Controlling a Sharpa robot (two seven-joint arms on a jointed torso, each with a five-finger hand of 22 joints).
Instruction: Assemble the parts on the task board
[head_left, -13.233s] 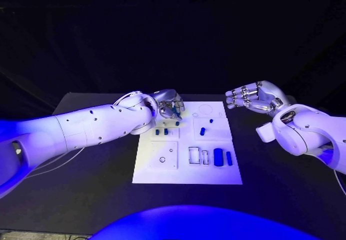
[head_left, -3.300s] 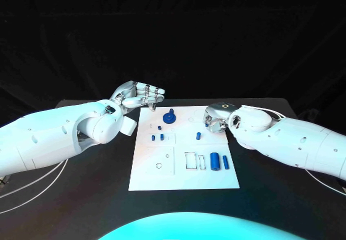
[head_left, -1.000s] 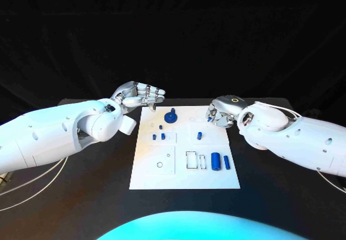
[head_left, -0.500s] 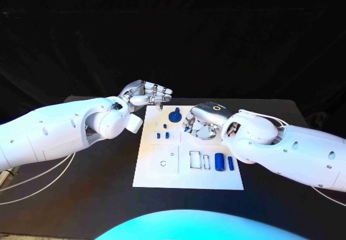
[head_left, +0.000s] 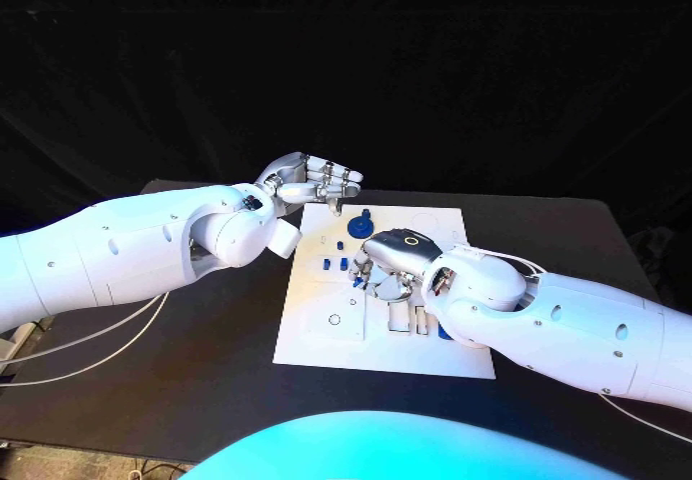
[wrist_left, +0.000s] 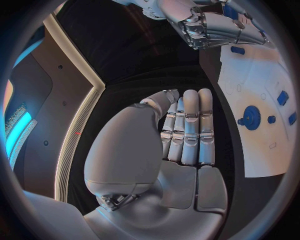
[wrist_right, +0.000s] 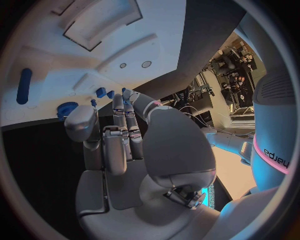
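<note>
Over the white plastic task board (head_left: 335, 335), right robot hand (head_left: 384, 268), holding a small blue part, now moved in from the board's edge toward small blue parts (head_left: 333, 265); placing likely next. Left robot hand (head_left: 320, 182) empty, fingers together, still beyond the far edge

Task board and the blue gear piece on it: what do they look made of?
Task board: looks like a rigid white plastic plate with a matte finish; shallow pockets are sunk into its flat face and it shows no glare. Could be painted, can't tell.
Blue gear piece: probably moulded or printed plastic; even solid blue, toothed rim, dull surface with no metallic shine.
</note>
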